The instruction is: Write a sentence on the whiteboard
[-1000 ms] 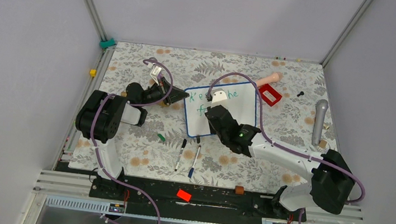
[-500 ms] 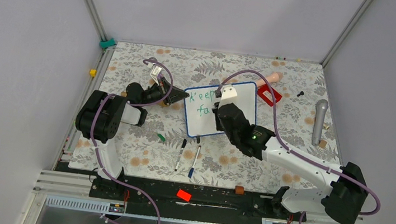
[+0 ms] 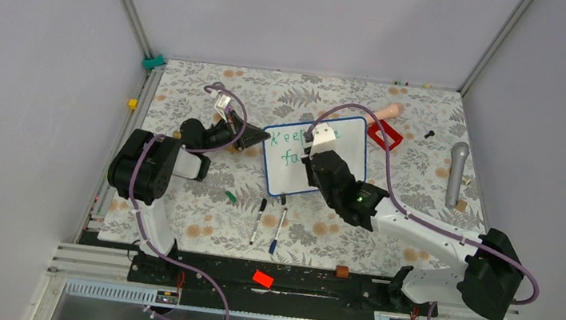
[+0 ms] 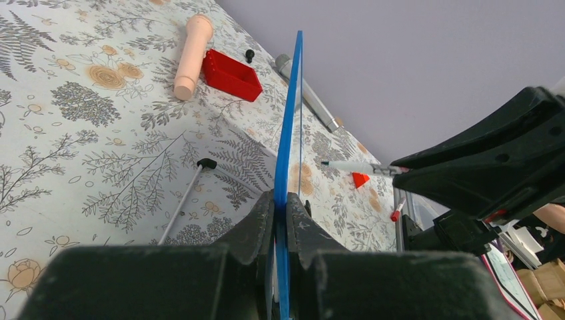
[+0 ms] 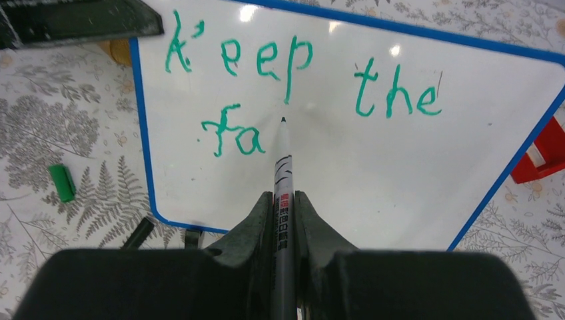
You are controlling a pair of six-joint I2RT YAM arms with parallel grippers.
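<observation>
Right gripper: jaws closed on a marker. The barrel runs straight out between the fingers, tip forward at the whiteboard. The tip sits just right of the "a" in the lower line, below the "p" of the upper line. Can't tell if the tip touches the surface; in the left wrist view it's just beside the board face.

Writing is green. Top line reads "Keep the", lower line reads "fa". "Keep" and "fa" are ahead-left of the tip, "the" is ahead-right.

Left gripper: clamped tight on the board's blue rim, so its camera sees the board edge-on, straight out from the fingers. In the top view the grip is at the board's left edge, near the far corner.

The board sits between the two grippers on the floral table cover, with its face visible to the top camera. Can't tell how steeply it tilts.

Around:
- Green cap lies on the cover, left of the right gripper and past the board's left rim.
- Red tray and peach handle lie ahead-left of the left gripper, touching or nearly so.
- Two pens lie on the cover on the near side of the board, left of the right arm.
- Grey microphone is well off to the right gripper's right.
</observation>
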